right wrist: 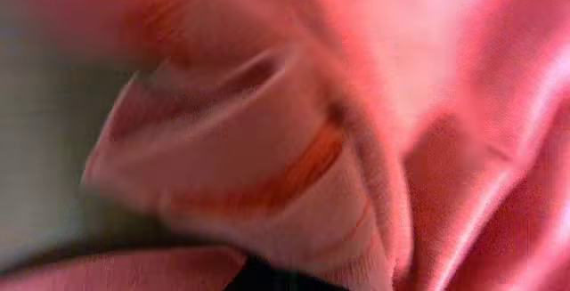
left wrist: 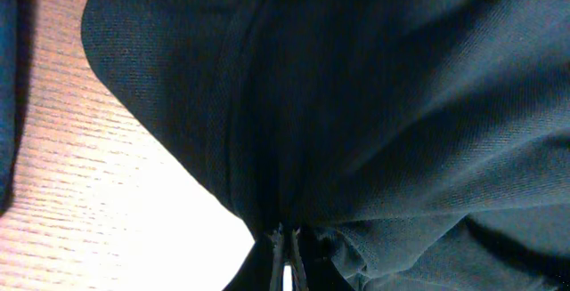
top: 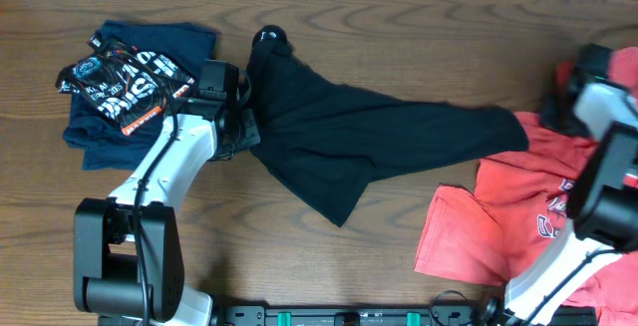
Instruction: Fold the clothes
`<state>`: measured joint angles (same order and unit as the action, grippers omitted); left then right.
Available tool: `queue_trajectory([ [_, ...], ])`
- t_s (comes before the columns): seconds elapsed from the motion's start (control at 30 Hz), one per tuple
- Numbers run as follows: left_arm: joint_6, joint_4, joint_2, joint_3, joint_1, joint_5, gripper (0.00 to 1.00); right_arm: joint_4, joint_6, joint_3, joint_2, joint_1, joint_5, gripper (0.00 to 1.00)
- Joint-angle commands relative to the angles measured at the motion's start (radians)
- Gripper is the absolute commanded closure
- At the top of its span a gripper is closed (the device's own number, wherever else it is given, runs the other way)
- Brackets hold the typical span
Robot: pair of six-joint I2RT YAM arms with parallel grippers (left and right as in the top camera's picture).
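Mid-table, black shirt (top: pixel 359 132) lies loosely spread on the wood table (top: pixel 399 17), not folded. Its long axis runs left-right, dipping a little to the right. The narrow bunched end is at its upper left, one pointed corner hangs toward the near edge, and its right end reaches the red pile.

Left gripper (top: pixel 247 119) sits at the black shirt's left edge. In the left wrist view the jaws are pinched nearly together on a fold of that dark cloth (left wrist: pixel 287 251), which fans out above them, with bare wood to the left of it.

Left of the black shirt is a stack: folded navy garment (top: pixel 95 137) at the bottom, printed black shirt (top: pixel 125 77) on top, tilted. The stack is just beside the left gripper and apart from the black shirt.

Right of the black shirt is a loose pile of red shirts (top: pixel 498 226), crumpled and running off the right edge. Right gripper (top: pixel 563 97) is over that pile. The right wrist view is only blurred red cloth, so I can't tell how its jaws stand.

Open wood: a wide strip beyond the black shirt along the far edge, and a patch on its near side between the two arm bases.
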<state>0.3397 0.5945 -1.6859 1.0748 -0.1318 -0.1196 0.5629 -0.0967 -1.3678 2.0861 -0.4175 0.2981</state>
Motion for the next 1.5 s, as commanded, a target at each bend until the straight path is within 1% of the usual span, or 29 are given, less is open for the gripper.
queue_trajectory([
  [0.0, -0.006, 0.003, -0.001, 0.006, 0.002, 0.023, 0.94, 0.038, -0.017, 0.026, 0.028, -0.109, 0.062, 0.99],
  [0.07, -0.006, 0.003, -0.001, 0.006, 0.002, 0.023, 0.94, 0.051, -0.036, 0.025, 0.027, -0.163, 0.068, 0.99],
  [0.2, -0.006, 0.003, -0.001, 0.006, 0.002, 0.023, 0.94, 0.101, -0.131, 0.003, 0.017, -0.267, 0.072, 0.99],
  [0.3, -0.006, 0.003, -0.001, 0.006, 0.002, 0.023, 0.94, 0.154, -0.161, -0.048, -0.01, -0.312, 0.036, 0.99],
  [0.4, -0.006, 0.003, -0.001, 0.006, 0.002, 0.023, 0.94, 0.202, -0.156, -0.123, -0.057, -0.318, -0.09, 0.96],
  [0.5, -0.006, 0.003, -0.001, 0.006, 0.002, 0.023, 0.93, 0.245, -0.08, -0.193, -0.12, -0.292, -0.283, 0.92],
  [0.57, -0.006, 0.003, -0.001, 0.006, 0.002, 0.023, 0.93, 0.296, -0.021, -0.226, -0.17, -0.257, -0.398, 0.89],
  [0.67, -0.006, 0.003, -0.001, 0.006, 0.002, 0.023, 0.93, 0.4, 0.073, -0.239, -0.249, -0.18, -0.506, 0.88],
  [0.73, -0.006, 0.003, -0.001, 0.006, 0.002, 0.023, 0.93, 0.505, 0.119, -0.239, -0.288, -0.118, -0.52, 0.87],
  [0.87, -0.006, 0.003, -0.001, 0.006, 0.002, 0.023, 0.92, 0.763, 0.156, -0.238, -0.314, 0.014, -0.519, 0.86],
  [0.97, -0.006, 0.003, -0.001, 0.006, 0.002, 0.023, 0.91, 0.875, 0.157, -0.195, -0.313, 0.113, -0.507, 0.86],
  [1.13, -0.006, 0.003, -0.001, 0.006, 0.002, 0.023, 0.89, 0.888, 0.15, -0.045, -0.313, 0.245, -0.517, 0.85],
  [1.2, -0.006, 0.003, -0.001, 0.006, 0.002, 0.023, 0.89, 0.851, 0.122, 0.045, -0.313, 0.301, -0.517, 0.85],
  [1.33, -0.006, 0.003, -0.001, 0.006, 0.002, 0.023, 0.89, 0.769, 0.096, 0.179, -0.313, 0.382, -0.566, 0.85],
  [1.47, -0.006, 0.003, -0.001, 0.006, 0.002, 0.023, 0.89, 0.682, 0.035, 0.297, -0.313, 0.451, -0.588, 0.85],
])
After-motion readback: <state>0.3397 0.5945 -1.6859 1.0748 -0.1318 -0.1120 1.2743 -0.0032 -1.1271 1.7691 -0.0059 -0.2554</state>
